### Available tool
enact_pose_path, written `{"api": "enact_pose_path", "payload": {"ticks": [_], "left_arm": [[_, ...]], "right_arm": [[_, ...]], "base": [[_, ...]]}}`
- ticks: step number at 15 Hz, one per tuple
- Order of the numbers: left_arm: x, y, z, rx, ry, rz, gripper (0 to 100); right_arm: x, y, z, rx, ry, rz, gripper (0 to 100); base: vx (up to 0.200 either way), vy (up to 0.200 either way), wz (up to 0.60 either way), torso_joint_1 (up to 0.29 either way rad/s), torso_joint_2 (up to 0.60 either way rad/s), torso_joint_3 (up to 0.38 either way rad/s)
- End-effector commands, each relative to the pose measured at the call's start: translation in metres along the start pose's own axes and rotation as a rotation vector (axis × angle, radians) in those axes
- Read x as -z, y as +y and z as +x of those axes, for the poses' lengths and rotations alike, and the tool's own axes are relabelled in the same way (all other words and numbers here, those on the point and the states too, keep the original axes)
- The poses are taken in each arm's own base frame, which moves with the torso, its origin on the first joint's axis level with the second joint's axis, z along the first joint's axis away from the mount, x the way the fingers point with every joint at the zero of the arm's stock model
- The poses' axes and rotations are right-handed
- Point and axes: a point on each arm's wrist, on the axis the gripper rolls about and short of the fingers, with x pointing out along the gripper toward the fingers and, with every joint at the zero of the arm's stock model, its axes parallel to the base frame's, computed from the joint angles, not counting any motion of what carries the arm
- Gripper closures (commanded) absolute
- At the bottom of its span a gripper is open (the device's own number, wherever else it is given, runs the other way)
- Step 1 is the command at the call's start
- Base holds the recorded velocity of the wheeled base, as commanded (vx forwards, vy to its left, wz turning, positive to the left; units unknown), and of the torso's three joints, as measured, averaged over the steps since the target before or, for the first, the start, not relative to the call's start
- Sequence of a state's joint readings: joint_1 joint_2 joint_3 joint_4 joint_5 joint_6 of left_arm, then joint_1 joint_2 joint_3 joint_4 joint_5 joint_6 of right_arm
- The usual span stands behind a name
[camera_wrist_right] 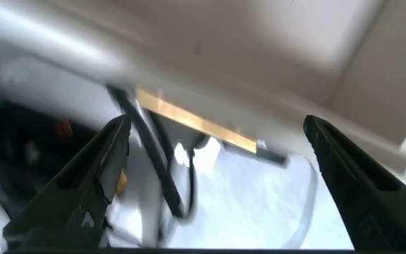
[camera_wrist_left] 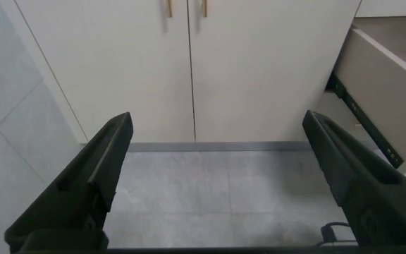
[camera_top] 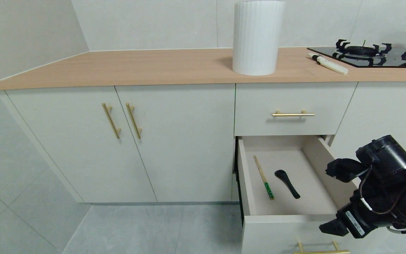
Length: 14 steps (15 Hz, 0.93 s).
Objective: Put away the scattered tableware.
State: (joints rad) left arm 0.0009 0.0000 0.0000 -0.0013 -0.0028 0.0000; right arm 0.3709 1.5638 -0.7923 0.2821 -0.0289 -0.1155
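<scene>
My right gripper (camera_top: 326,198) hangs at lower right, jaws spread and empty, beside the open drawer (camera_top: 248,183). Inside lie chopsticks (camera_top: 263,178) and a black spoon (camera_top: 287,183), near each other but apart. My left gripper (camera_wrist_left: 217,123) gapes wide over the floor (camera_wrist_left: 210,190). Farther back, at upper right, a knife (camera_top: 327,63) rests on the countertop (camera_top: 153,65).

A kitchen: tiled walls (camera_top: 146,24), a wooden counter (camera_top: 153,67) with a gas stove (camera_top: 368,54), pale cabinets (camera_top: 174,141), and an open drawer (camera_top: 246,183) just beside the fingers (camera_top: 344,168) of the right gripper (camera_top: 330,198).

We log our right gripper (camera_top: 324,199) spread wide, jaws one above the other; left gripper (camera_wrist_left: 217,137) likewise spread, held nearly level.
</scene>
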Motion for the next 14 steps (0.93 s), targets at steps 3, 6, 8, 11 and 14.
{"api": "enact_pose_path", "payload": {"ticks": [3,6,8,11,14], "left_arm": [[0.000,0.000,0.000,0.000,0.000,0.000,0],[0.000,0.000,0.000,0.000,0.000,0.000,0],[0.000,0.000,0.000,0.000,0.000,0.000,0],[0.000,0.000,0.000,0.000,0.000,0.000,0],[0.000,0.000,0.000,0.000,0.000,0.000,0]], "right_arm": [[0.014,0.007,-0.004,-0.026,0.086,-0.125,0],[0.021,0.011,-0.002,-0.043,0.150,-0.175,0],[0.023,0.015,0.002,-0.051,0.187,-0.194,0],[0.024,0.021,0.012,-0.068,0.246,-0.218,0],[0.020,0.021,0.026,-0.069,0.289,-0.208,0]], "base": [[0.000,0.000,0.00,0.000,0.00,0.000],[0.000,0.000,0.00,0.000,0.00,0.000],[0.000,0.000,0.00,0.000,0.00,0.000],[0.000,0.000,0.00,0.000,0.00,0.000],[0.000,0.000,0.00,0.000,0.00,0.000]]}}
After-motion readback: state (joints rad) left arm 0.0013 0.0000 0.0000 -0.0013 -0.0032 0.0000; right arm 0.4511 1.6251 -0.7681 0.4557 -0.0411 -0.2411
